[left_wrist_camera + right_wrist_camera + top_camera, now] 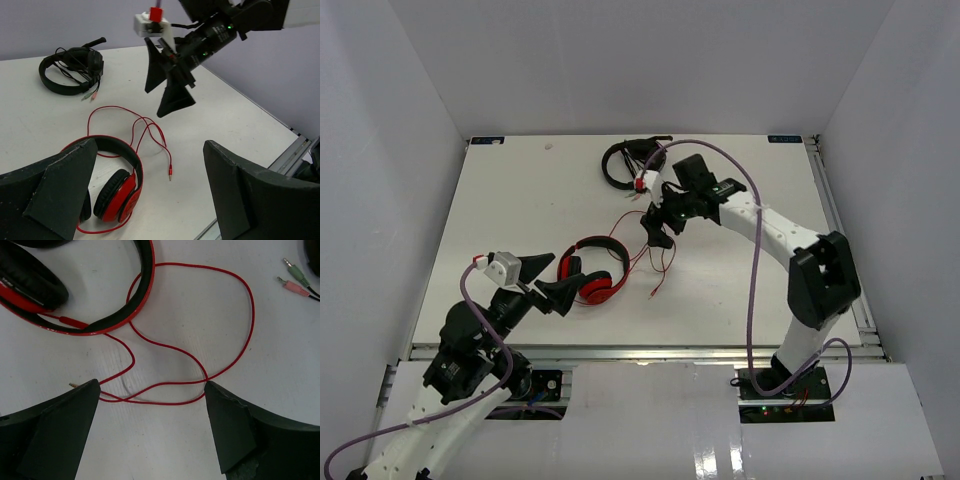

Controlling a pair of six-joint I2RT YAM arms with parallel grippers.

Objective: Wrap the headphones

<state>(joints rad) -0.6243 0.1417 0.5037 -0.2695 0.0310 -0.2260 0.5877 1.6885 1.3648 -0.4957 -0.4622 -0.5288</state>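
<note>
The red headphones (pixel 590 272) lie flat on the white table, earcups toward the near edge. Their thin red cable (pixel 645 252) lies in loose loops to the right and ends in a plug (pixel 653 293). My left gripper (pixel 552 278) is open and empty, just left of the earcups; the left wrist view shows the headphones (pixel 115 192) by its left finger and the plug (pixel 170 174) between the fingers. My right gripper (pixel 658 230) is open, pointing down over the cable loops. In the right wrist view the cable (pixel 190 355) crosses between its fingers, beside the headband (pixel 142 290).
All-black headphones (pixel 625 160) with a bundled cable lie at the back of the table, behind the right gripper; their green and pink plugs (pixel 295 280) show in the right wrist view. White walls enclose the table (pixel 500 200) on three sides. A metal rail (pixel 640 350) runs along the near edge.
</note>
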